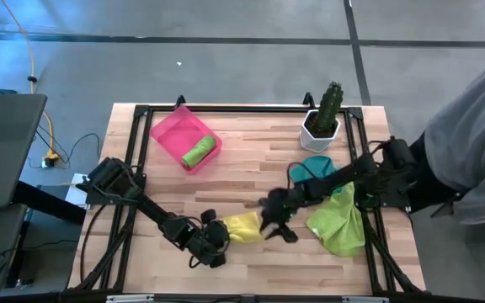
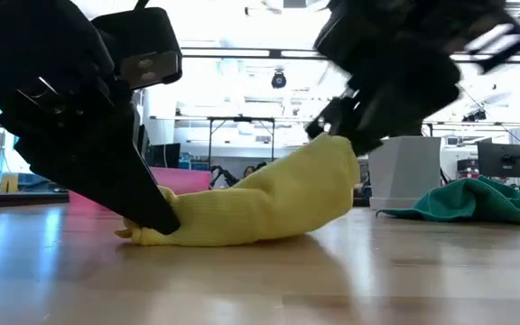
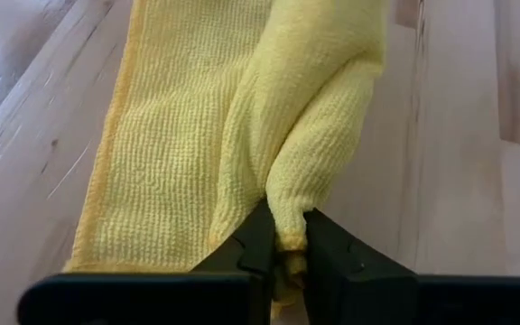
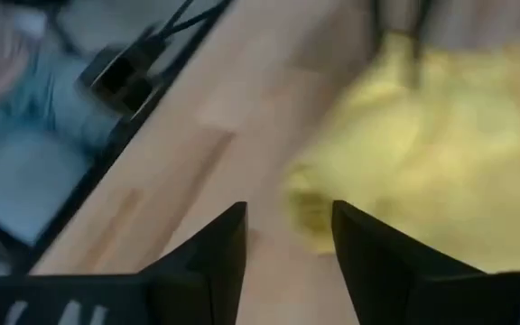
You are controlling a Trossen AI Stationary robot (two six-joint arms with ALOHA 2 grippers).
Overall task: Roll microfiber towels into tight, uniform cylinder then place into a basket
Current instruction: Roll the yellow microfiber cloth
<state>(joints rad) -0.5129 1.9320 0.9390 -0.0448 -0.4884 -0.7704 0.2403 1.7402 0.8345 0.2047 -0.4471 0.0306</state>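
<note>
— Left gripper [image 3: 285, 248]: what does it hold?
— Its dark fingers pinch a ribbed fold of the soft yellow towel [image 1: 242, 225], lumped near the wooden table's [image 1: 251, 160] front edge. The right gripper [image 4: 287, 226] hangs spread above it. A rolled lime towel [image 1: 199, 153] lies in the pink basket [image 1: 168, 132].

Bare wood spans the table [image 1: 251, 151] centre; basket [image 1: 168, 128] upper left, cactus [image 1: 322, 118] upper right, towels [image 1: 339, 220] crowd lower right.

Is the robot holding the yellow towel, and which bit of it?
Yes. The left claw is pinched shut on a bunched end fold of the yellow towel. The right claw is open just above the towel's other end, holding nothing.
</note>
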